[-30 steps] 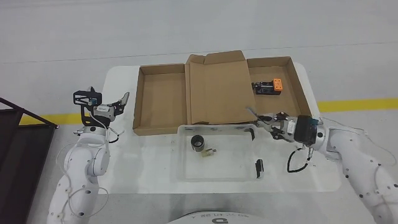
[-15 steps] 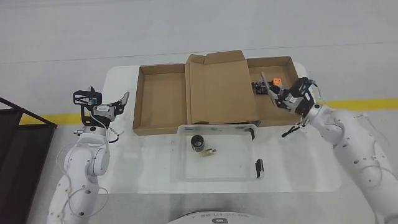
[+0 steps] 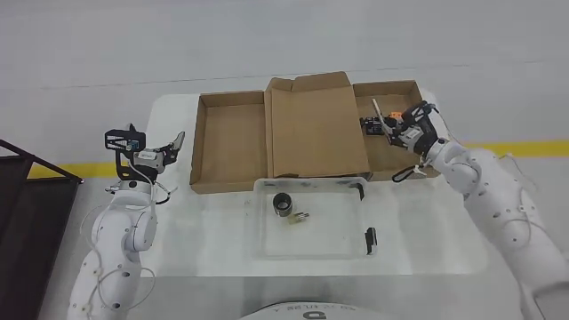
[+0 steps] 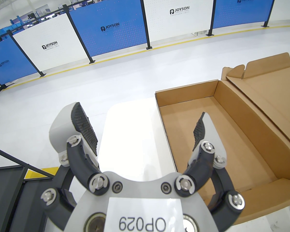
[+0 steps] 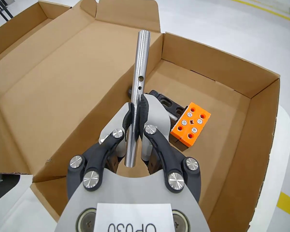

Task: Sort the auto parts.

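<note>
Right wrist view: a metal rod [image 5: 140,73] is pinched in the right gripper [image 5: 135,112], over the cardboard box [image 5: 232,73] compartment that holds an orange block [image 5: 190,126]. This looks like the placing step; next, lower it and release it beside the block. The left gripper [image 4: 141,118] hangs spread, well apart.

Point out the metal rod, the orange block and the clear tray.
metal rod [image 5: 141,61], right wrist view, shaft above its drilled holes
orange block [image 5: 190,127], right wrist view, screw-studded face
clear tray [image 3: 333,236], top view, bare floor
</note>
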### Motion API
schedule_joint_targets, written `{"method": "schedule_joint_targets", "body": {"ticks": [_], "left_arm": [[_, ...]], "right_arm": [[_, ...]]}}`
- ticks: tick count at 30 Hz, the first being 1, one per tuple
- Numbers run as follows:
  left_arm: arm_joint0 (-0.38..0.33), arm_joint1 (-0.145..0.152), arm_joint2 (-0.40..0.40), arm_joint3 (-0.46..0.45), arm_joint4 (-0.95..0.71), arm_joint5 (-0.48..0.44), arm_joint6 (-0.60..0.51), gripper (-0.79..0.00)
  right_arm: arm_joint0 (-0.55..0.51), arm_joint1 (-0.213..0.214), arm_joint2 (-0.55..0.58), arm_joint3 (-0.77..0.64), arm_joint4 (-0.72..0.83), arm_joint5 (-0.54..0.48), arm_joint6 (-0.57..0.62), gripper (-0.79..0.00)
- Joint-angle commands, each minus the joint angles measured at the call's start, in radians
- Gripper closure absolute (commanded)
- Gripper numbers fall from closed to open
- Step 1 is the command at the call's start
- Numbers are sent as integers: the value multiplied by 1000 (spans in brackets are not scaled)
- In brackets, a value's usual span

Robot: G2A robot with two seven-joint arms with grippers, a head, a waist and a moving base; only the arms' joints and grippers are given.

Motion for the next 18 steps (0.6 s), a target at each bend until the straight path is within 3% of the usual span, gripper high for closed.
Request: {"method": "schedule_joint_targets", "body": {"ticks": [1,6,10,12,15,18], "left_arm": [[0,0,0,0,0,0,0,-785],[0,0,0,0,0,0,0,-785],[0,0,0,0,0,0,0,-785],[0,0,0,0,0,0,0,-785],[0,0,0,0,0,0,0,-785],[0,0,0,0,0,0,0,-785]], "right_arm": [[1,-1,2,3,0,-1,0,-363],[-9,-2,11,-4,-6,-2,-7,-391],[-32,-1,25,-16,-4,-45,-50,-456],[-53,3,39,-29,-19,-103,-112,-431],[-98,11,72,-52,-69,-168,-254,-456],[-157,20,111,-88,-155,-239,-475,-486]]}}
